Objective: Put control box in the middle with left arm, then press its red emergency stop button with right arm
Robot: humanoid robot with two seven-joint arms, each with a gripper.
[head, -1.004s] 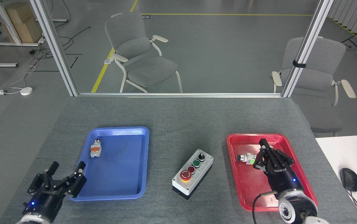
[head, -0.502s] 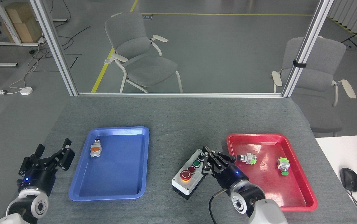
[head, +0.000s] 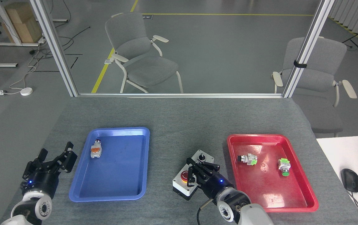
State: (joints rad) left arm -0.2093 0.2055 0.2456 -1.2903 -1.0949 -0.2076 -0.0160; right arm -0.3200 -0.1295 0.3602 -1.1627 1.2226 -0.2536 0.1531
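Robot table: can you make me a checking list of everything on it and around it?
Surface: grey felt table, control box in the middle.
Job's things: control box between the trays; red emergency stop button partly covered.
Clutter: blue tray with one switch part; red tray with two switch parts.
Grippers: right gripper over the box, fingers together; left gripper open, left of the blue tray.
Cables: black cable at the right wrist.
Surroundings: two grey chairs, floor cords.

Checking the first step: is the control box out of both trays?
Out. The control box sits on bare grey tabletop between the blue tray and red tray.
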